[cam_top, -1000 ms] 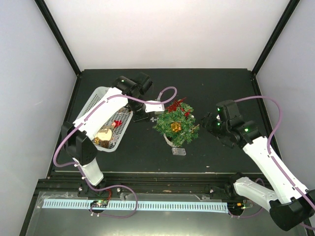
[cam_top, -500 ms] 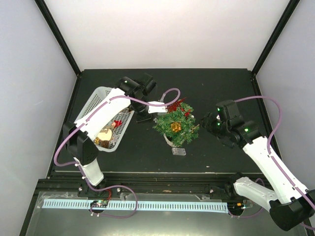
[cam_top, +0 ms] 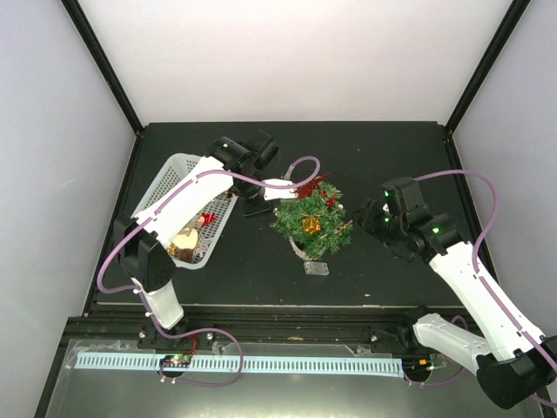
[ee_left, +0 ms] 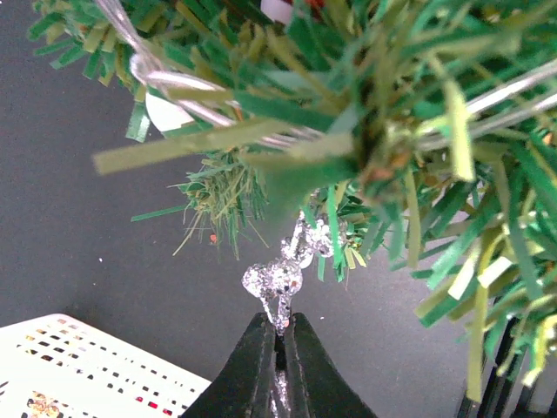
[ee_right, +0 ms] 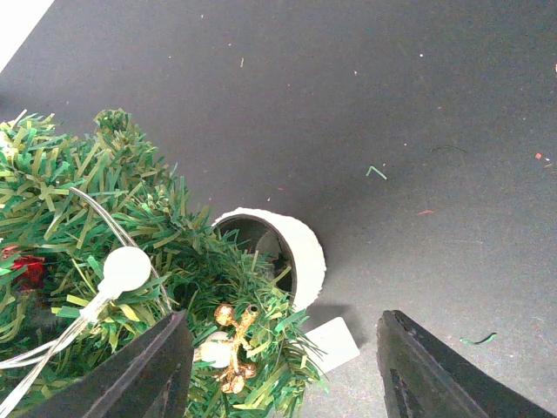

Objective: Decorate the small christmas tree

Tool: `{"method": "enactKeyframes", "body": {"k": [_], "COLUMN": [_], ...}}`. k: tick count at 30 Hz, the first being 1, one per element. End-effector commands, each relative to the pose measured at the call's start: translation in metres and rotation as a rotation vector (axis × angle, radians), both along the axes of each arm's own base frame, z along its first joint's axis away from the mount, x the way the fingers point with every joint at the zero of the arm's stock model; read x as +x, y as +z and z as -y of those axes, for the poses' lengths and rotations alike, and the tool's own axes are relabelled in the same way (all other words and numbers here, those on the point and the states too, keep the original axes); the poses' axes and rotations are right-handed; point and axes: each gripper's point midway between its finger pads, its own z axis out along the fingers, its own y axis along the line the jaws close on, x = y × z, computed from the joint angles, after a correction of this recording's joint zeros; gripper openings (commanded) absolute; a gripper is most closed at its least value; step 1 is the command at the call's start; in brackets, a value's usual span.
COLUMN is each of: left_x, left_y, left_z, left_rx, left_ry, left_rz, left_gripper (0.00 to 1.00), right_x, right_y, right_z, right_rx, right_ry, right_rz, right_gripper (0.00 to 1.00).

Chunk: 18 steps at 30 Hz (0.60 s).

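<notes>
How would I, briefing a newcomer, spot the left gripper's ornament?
On the black table, find the small green tree beside the white basket. On its basket side, the left gripper pinches a glittery silver ornament, unlike the gold ornament and red ornament on the tree.

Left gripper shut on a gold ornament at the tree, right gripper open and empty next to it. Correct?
Not quite: the ornament is silver glitter, not gold. The left wrist view shows it pinched in the left gripper at the branches of the tree. The rest holds: the right gripper is open and empty beside the tree.
</notes>
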Motion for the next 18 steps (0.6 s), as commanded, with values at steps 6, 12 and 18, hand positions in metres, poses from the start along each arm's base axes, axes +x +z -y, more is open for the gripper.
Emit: {"method": "enactKeyframes", "body": {"k": [6,12,18], "left_x": [-0.0074,-0.0056,-0.0015], "left_y": [-0.0056,-0.0057,-0.0025], "left_z": [0.0029,0.0037,0.0019], "left_rx": [0.019,0.018,0.022], "left_ry": [-0.003,0.014,0.029], "left_rz": [0.01,0.02,0.046], "left_gripper": [0.1,0.14,0.16], "right_x": [0.001,0.0,0.0], "right_y": [0.0038,0.0046,0.0072], "right_z": [0.003,0.0032,0.0026], "right_rx": [0.008,0.011,0.015], "right_ry": [-0.021,-0.021,-0.018], "right_rz": [0.012,0.014,0.021], "right_gripper": [0.6,0.6,0.6]}}
